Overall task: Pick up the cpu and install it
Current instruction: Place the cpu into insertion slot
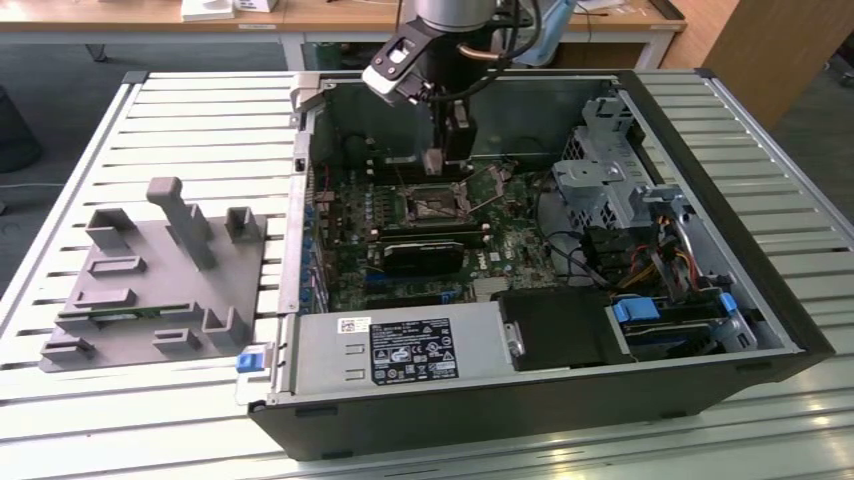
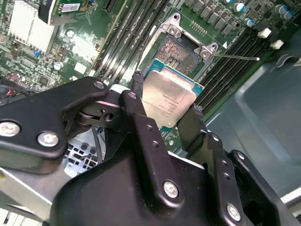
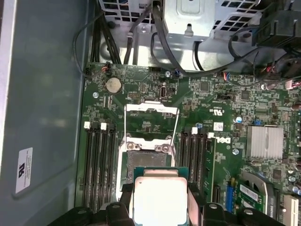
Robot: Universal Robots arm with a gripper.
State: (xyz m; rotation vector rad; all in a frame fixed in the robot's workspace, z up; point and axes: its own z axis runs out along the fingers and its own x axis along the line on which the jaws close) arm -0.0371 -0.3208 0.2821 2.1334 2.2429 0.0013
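Silver-grey metal tops the cpu (image 2: pixel 168 98), a thin rectangle rimmed in green, with two sides a little longer than the other two. Its lid faces the cameras in both wrist views, and its edges run roughly in line with the socket (image 2: pixel 181 47). The gripper (image 2: pixel 166 94) has the cpu pinched by two opposite edges and holds it just above the socket, clear of it. The socket's metal frame is swung open, its contacts bare. It sits on the motherboard (image 3: pixel 211 103) inside the open computer case (image 1: pixel 641 120).
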